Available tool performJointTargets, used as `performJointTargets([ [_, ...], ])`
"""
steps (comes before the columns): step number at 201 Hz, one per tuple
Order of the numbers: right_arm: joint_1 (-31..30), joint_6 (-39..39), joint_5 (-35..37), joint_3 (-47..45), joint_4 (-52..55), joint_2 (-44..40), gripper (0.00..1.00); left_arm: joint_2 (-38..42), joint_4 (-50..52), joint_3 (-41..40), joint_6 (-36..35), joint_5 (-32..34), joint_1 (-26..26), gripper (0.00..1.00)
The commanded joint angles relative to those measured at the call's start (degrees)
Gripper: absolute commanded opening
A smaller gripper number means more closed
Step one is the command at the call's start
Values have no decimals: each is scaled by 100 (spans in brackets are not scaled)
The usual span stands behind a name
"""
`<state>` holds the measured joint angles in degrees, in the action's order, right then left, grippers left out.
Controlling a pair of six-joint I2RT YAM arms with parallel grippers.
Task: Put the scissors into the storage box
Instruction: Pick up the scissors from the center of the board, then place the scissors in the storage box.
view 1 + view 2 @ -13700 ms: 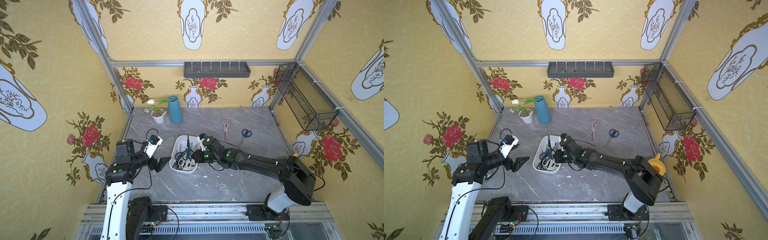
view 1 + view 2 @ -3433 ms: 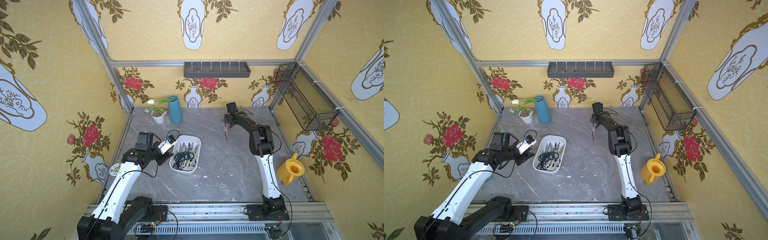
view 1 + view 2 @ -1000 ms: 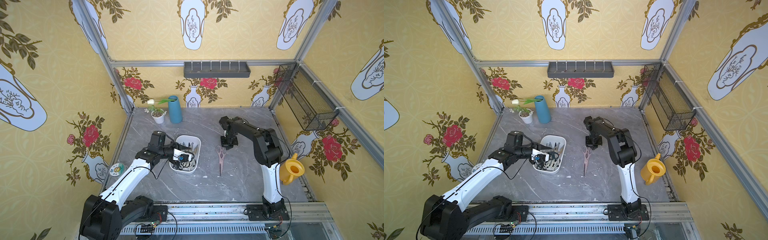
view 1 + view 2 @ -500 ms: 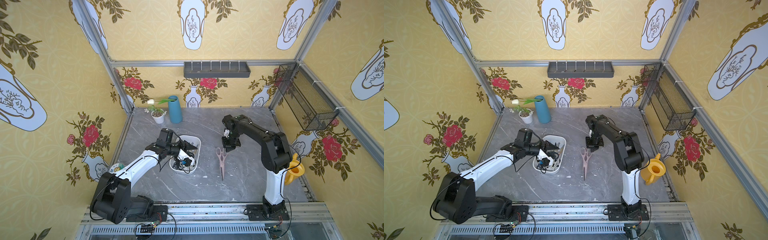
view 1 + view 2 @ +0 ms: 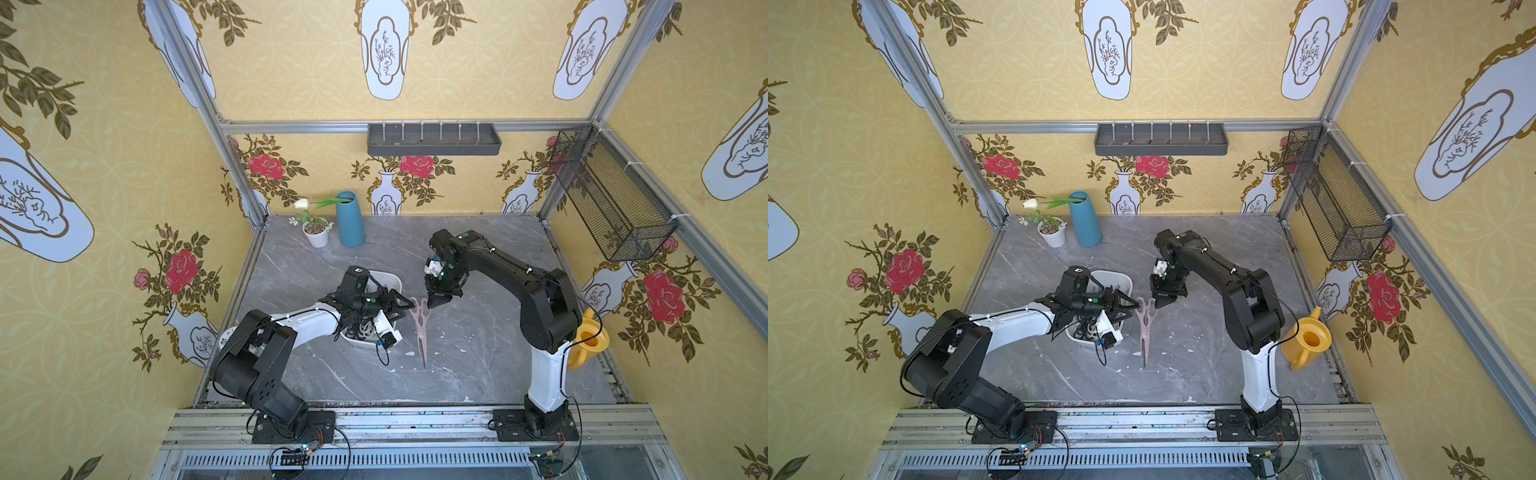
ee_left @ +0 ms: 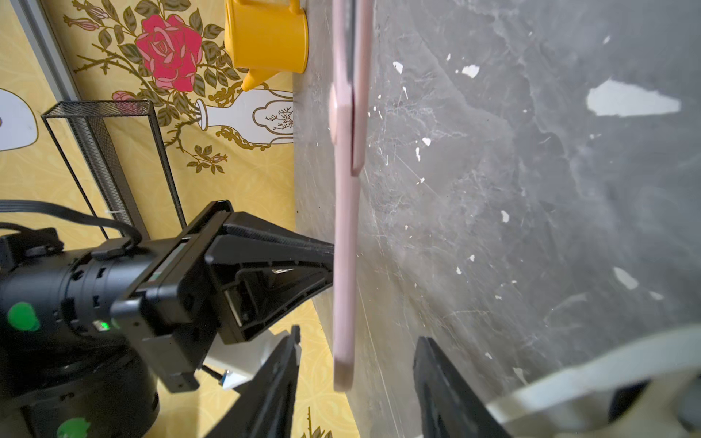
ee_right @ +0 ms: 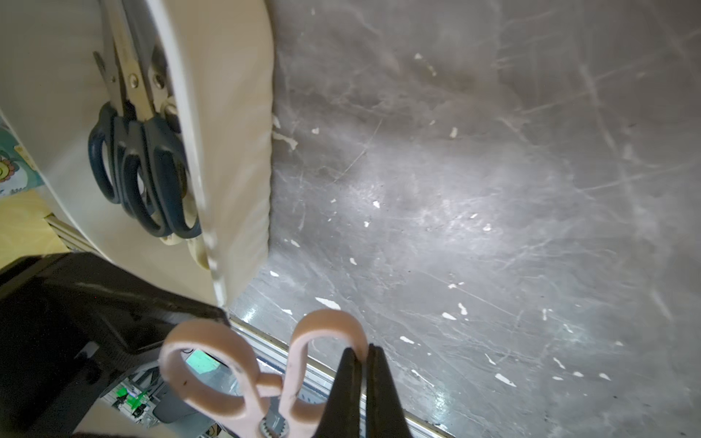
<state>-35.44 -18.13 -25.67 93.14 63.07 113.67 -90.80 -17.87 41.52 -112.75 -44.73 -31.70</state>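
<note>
- Several dark-handled scissors (image 7: 144, 170) already lie in the white storage box (image 5: 392, 281). The pink pair (image 5: 420, 322) hangs from your right gripper just beside it, seemingly your last to stow.
- Fingers of your right gripper (image 5: 432, 303) sit pressed together against a handle loop. Those of your left gripper (image 5: 407, 308) stand spread astride the handle.
- No legible writing shows.

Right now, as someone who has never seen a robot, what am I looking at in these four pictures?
Two robot arms stand at a grey table, each ending in a two-fingered gripper. Two pictures look down from overhead; two come from cameras on the arms' wrists. The white storage box holds several scissors. One pink pair hangs from the right gripper beside it. The right gripper is shut, its tips against a handle ring. The left gripper is open, reaching at the same handles.
</note>
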Motion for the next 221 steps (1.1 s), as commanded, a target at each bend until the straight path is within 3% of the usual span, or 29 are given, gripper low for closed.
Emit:
performJointTargets([
  [1,-62,-94,-199,-35,14,-74,0,-58,-621,-19,-65,71,-51,52],
  [69,-63,-25,-34,-104,38,-73,0,-7,-622,-254,-330,126,-55,35],
  [142,-68,-9,-13,-138,-50,-64,0,13,-621,-351,-276,100,-90,0],
  [155,-68,-45,40,-137,-136,-126,8,73,-621,-388,-137,110,-116,0],
  [171,-39,-138,175,-94,-265,-289,28,227,-616,-469,198,125,-126,0],
  [186,72,-243,287,-40,-355,-521,34,501,-546,-571,699,178,-126,0],
  [201,253,-444,456,-123,-684,-983,39,980,203,-532,1298,361,-126,0],
  [221,648,-881,489,-559,-1430,-1774,44,1767,1943,-120,2515,429,-126,0],
])
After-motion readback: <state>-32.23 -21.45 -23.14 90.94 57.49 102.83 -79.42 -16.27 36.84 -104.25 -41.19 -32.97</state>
